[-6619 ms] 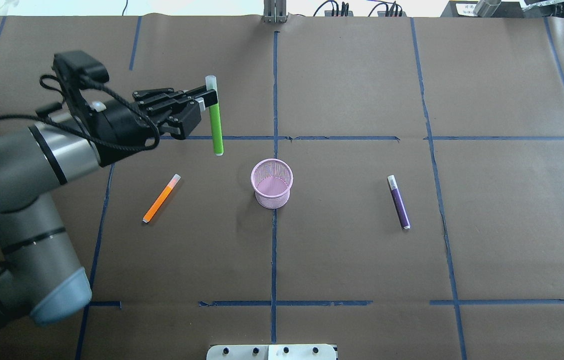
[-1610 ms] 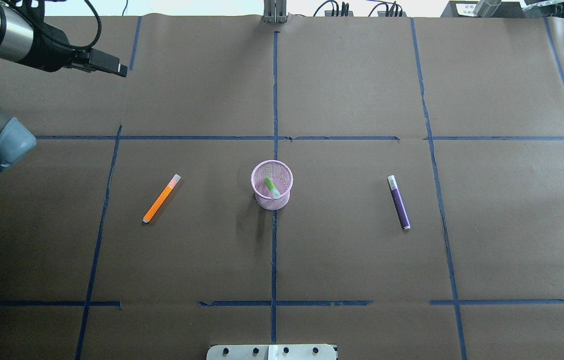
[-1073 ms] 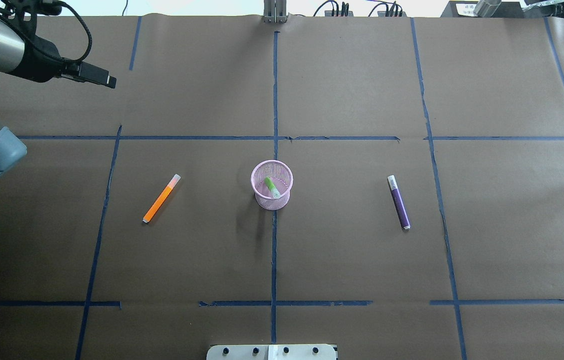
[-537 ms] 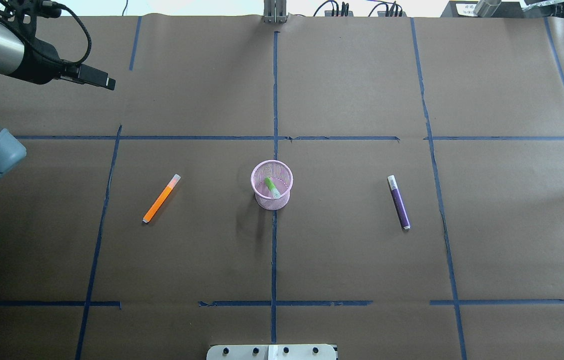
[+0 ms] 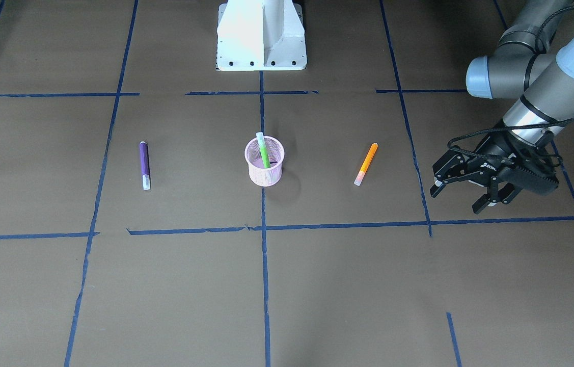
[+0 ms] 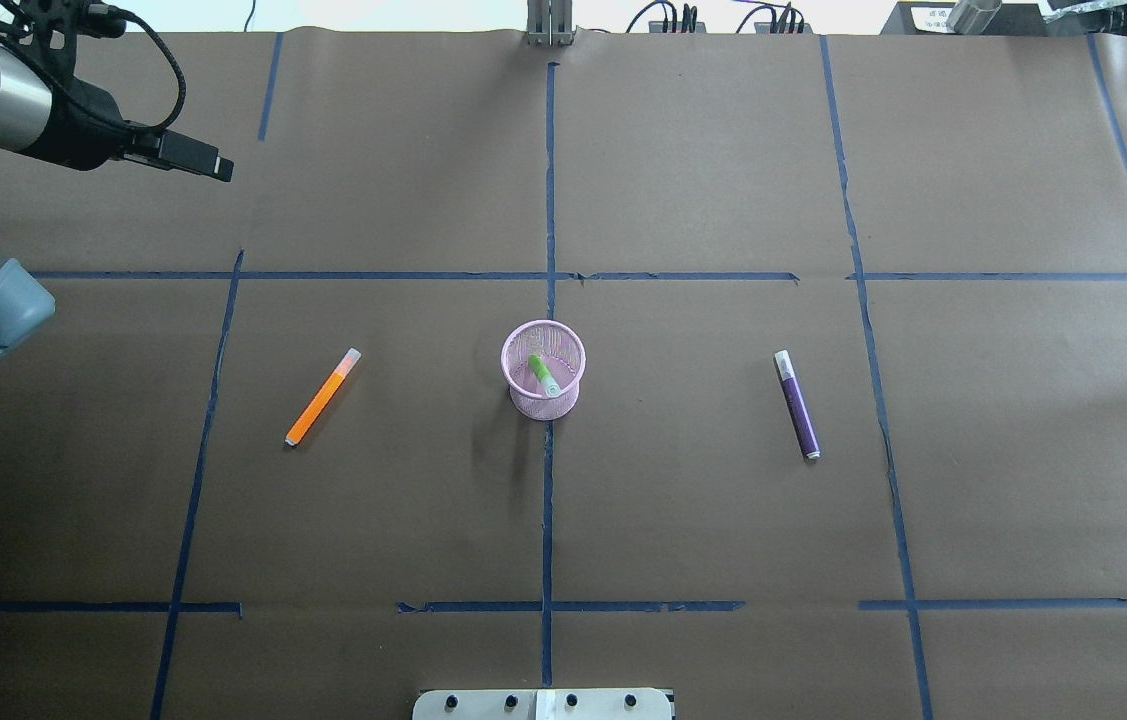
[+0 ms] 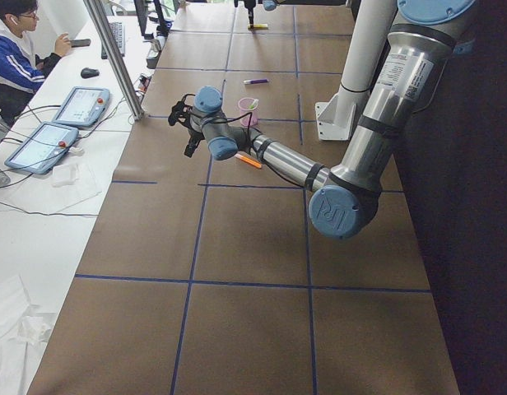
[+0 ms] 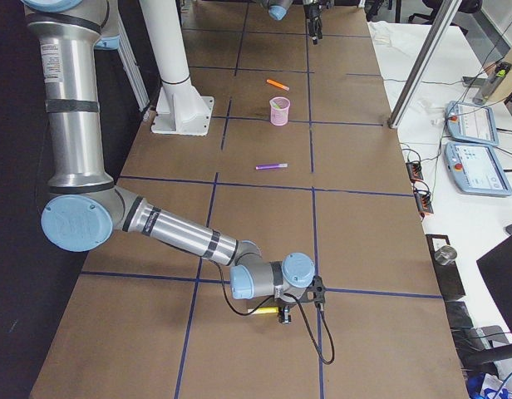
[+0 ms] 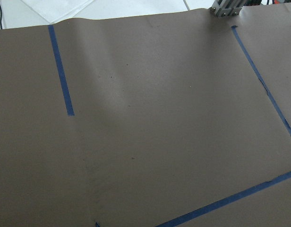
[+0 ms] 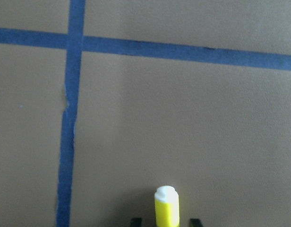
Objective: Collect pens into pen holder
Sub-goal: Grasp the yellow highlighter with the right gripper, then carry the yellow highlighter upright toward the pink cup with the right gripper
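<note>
The pink mesh pen holder (image 5: 264, 171) (image 6: 543, 392) stands at the table's middle with the green pen (image 5: 262, 150) (image 6: 543, 375) leaning inside it. The orange pen (image 5: 366, 163) (image 6: 322, 398) and the purple pen (image 5: 144, 164) (image 6: 798, 405) lie flat on either side of it. My left gripper (image 5: 459, 200) is open and empty, raised beyond the orange pen. In the right wrist view the yellow pen (image 10: 166, 203) lies between my right gripper's (image 10: 164, 221) open fingertips (image 10: 134, 221), with a gap on each side. It lies far from the holder in the exterior right view (image 8: 263, 310).
The white robot base (image 5: 261, 35) stands at the table's near edge. Blue tape lines cross the brown paper cover. An operator (image 7: 15, 41) sits at a side desk with tablets (image 7: 81, 105). A metal post (image 8: 426, 62) stands by the table's far edge.
The green pen, earlier held by my left gripper, now stands in the pen holder. The left arm has drawn back to the far left and has barely moved in the last second.
</note>
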Motion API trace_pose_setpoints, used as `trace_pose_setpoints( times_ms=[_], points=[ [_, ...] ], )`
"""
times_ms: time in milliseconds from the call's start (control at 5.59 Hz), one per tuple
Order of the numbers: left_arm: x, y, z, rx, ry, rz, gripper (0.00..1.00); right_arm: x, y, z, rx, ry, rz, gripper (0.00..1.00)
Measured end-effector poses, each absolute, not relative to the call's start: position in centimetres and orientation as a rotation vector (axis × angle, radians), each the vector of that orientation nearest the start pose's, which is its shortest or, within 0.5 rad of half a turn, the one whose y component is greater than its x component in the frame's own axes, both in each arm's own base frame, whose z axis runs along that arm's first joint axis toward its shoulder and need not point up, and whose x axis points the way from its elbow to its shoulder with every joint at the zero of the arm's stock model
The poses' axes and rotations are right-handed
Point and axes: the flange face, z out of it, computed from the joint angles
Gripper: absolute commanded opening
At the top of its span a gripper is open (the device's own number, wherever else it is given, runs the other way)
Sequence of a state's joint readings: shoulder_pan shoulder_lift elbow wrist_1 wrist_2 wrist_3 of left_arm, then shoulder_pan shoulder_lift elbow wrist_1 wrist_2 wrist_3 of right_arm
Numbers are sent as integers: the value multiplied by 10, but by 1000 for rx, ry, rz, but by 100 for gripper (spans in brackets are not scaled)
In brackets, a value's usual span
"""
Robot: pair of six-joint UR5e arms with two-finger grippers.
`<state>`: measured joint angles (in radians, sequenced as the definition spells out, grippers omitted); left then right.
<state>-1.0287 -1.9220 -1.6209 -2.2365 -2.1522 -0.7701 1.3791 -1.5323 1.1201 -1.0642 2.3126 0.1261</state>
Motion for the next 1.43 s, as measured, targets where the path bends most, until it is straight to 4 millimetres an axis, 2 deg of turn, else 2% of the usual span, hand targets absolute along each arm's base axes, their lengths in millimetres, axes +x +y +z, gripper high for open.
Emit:
trace_pose_setpoints(
  times_ms=[179, 537, 716, 894, 1073, 1252, 1431],
  points=[
    [257, -579, 361, 498, 1043, 108, 100, -27, -486, 808, -29, -745, -97, 0],
    [257, -580, 363, 508, 1048, 111, 100, -28, -494, 795, -4, -755, -103, 0],
    [257, -580, 364, 511, 1050, 112, 100, -24, -505, 774, 38, -774, -104, 0],
    [256, -580, 366, 520, 1044, 126, 100, -13, -521, 732, 116, -816, -99, 0],
    [254, -579, 371, 530, 1032, 154, 100, -7, -537, 673, 198, -855, -67, 0],
    [254, -577, 378, 530, 1020, 177, 100, -7, -552, 601, 271, -894, -2, 0],
    [255, -576, 382, 527, 1016, 187, 100, -19, -566, 526, 334, -941, 43, 0]
  ],
)
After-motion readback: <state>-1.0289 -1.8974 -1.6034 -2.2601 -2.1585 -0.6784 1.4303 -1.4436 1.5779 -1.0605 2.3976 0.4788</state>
